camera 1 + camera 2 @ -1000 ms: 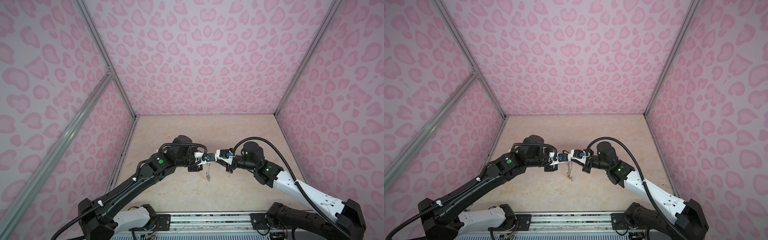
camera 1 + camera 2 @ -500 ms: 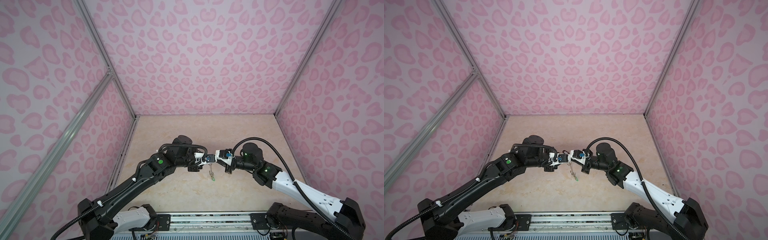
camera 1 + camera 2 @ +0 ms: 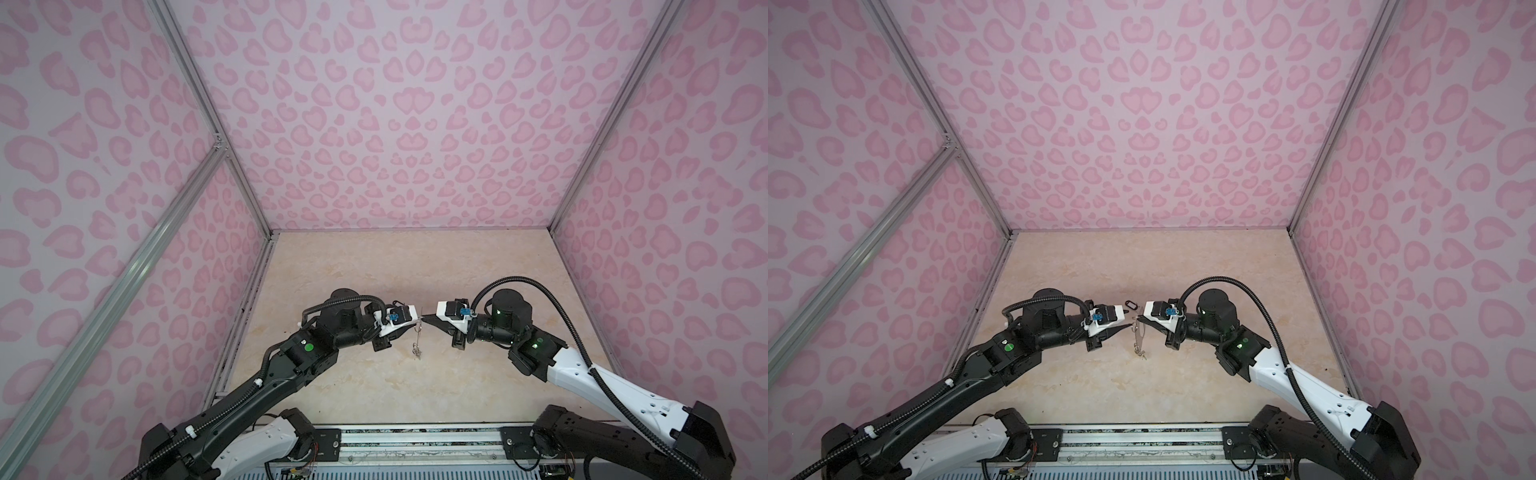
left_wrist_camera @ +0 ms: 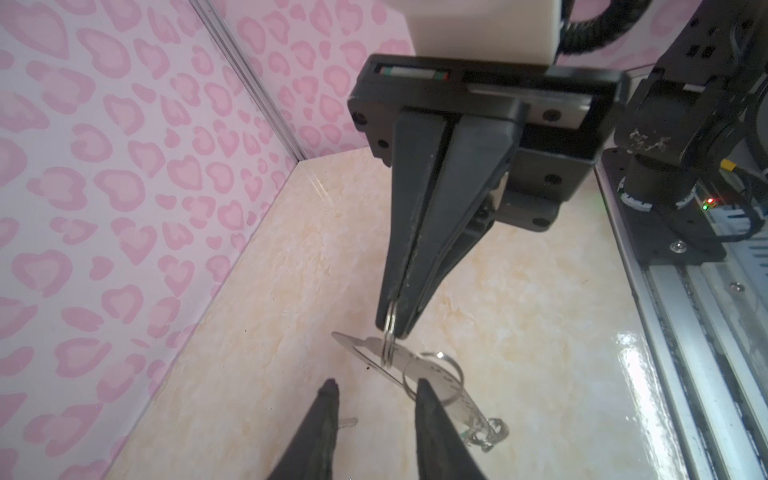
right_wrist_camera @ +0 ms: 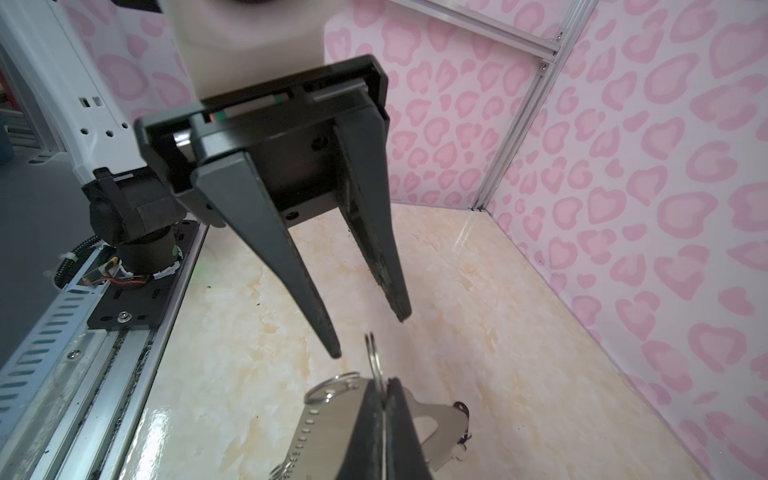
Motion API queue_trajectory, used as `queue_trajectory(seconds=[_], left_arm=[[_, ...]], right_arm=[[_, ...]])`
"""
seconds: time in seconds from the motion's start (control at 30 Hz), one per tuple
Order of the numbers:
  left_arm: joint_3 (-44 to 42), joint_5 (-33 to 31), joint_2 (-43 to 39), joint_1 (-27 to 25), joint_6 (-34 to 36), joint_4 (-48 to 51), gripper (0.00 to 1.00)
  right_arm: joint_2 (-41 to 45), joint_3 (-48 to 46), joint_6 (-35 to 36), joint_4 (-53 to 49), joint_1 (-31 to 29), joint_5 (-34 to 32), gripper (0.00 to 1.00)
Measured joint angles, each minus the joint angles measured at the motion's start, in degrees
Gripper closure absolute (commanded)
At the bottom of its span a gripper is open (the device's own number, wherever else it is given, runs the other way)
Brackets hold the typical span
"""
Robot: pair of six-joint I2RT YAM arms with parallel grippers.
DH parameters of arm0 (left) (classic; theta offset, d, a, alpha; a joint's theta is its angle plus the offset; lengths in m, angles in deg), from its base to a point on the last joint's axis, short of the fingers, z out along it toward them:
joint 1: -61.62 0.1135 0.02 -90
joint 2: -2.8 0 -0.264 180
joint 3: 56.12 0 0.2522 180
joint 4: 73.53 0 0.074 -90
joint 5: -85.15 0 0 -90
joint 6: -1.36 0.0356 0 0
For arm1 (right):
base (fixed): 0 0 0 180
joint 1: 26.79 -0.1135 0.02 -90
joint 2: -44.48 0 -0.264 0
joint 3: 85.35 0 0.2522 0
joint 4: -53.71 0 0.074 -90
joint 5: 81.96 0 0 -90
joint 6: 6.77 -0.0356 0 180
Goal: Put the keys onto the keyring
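The right claw (image 4: pixel 391 328) is clamped tight on one split ring (image 5: pixel 372 353) of the keyring (image 5: pixel 328 419), and the grey plate dangles from that ring below the tips, clear of the tabletop (image 3: pixel 374 266) in both top views. The left claw (image 4: pixel 375 384) faces it with its fingers parted and empty. The pinched ring sits just ahead of its tips and touches neither. The plate looks thin, stiff and light, so weight should be no trouble. Hung from a single loose ring, though, it will likely swing and twist at any nudge. It probably wants steadying by a pinch across its flat faces near the row of holes. The split rings look like hard, springy, slick wire wound closed, so a grip on one is narrow and apt to slip or rotate. A bunch of small metal parts (image 4: pixel 486 432) hangs at the plate's low end, furthest from the right claw's tips, too fine to sort out. The black-tagged key (image 3: pixel 1131 304) lies on the tabletop beyond both claws' tips, apart from them. Its flat blade would be hard to lift, so the plastic tag seems the best place to grasp. I cannot make out the green-tagged key for certain.
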Motion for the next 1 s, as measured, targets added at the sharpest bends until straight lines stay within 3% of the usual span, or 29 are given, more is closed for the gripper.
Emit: queue_trajectory(seconds=[0.23,0.47,0.53,0.6,0.77,1.0], left_arm=[[-0.7,3.1,-0.1,0.3,-2.2,-3.2,0.77],[-0.4,4.7,0.2,0.3,-2.2,-3.2,0.97],[0.2,5.1,0.2,0.3,-2.0,-2.6,0.97],[1.3,5.7,0.2,0.3,-1.9,-1.3,0.97],[5.7,5.4,0.6,-0.1,1.3,3.3,0.97],[13.2,-0.4,4.7,-1.9,8.9,15.4,0.97]], right_arm=[[-0.3,0.1,-0.6,0.8,0.0,0.9,1.0],[-0.3,0.2,-1.2,0.9,0.0,1.7,0.97],[-0.3,0.2,-1.5,1.2,-0.1,1.6,0.79],[0.1,0.5,-1.9,0.9,-0.1,1.1,0.71],[4.3,-0.2,-1.0,-1.2,-0.1,-2.2,0.7],[7.5,-0.9,-0.4,-4.4,-0.3,-5.6,0.71]])
